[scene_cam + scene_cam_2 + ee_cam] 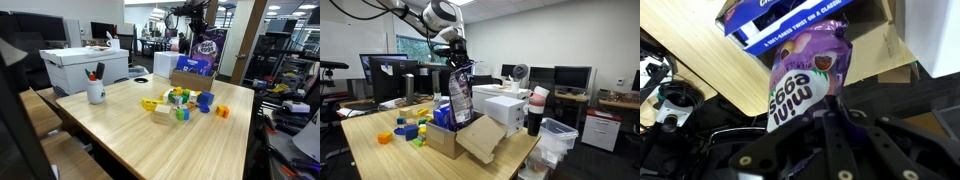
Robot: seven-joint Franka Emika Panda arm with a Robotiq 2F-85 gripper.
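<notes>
**Slip risk: bag pinched at one edge**

Mini eggs bag (460,90) hangs above the cardboard box (442,141), well off the surface (370,155). End effector (453,60) is clamped on its top edge only. The slick film may slide out, and a swinging bag could snag the blue carton (780,25).

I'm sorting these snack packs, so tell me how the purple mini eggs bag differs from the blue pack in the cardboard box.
Colour: the purple mini eggs bag is purple, while the blue pack is blue.
Pose: the bag hangs in the air from the claw, while the blue pack lies inside the cardboard box.
Grip: the claw is shut on the bag, and nothing holds the blue pack.
Lettering: the bag's is dark purple on a white patch, while the blue pack's is white.
</notes>
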